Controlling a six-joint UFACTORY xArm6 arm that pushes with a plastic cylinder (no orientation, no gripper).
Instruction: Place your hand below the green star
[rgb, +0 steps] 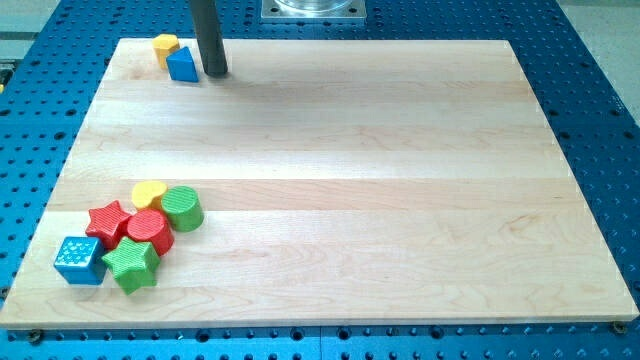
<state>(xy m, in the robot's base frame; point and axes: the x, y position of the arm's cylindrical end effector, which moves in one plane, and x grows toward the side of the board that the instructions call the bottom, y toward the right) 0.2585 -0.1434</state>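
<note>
The green star (132, 265) lies near the view's bottom left, in a cluster of blocks on the wooden board (330, 180). My rod comes down from the view's top, and my tip (215, 73) rests on the board near the top left, far from the green star. The tip stands just right of a blue triangular block (183, 65), close to it or touching it.
Around the green star are a blue cube (79, 260) to its left, a red star (108, 223), a red cylinder (150, 231), a green cylinder (183, 208) and a yellow heart (149, 193). A yellow block (165, 46) sits behind the blue triangular block.
</note>
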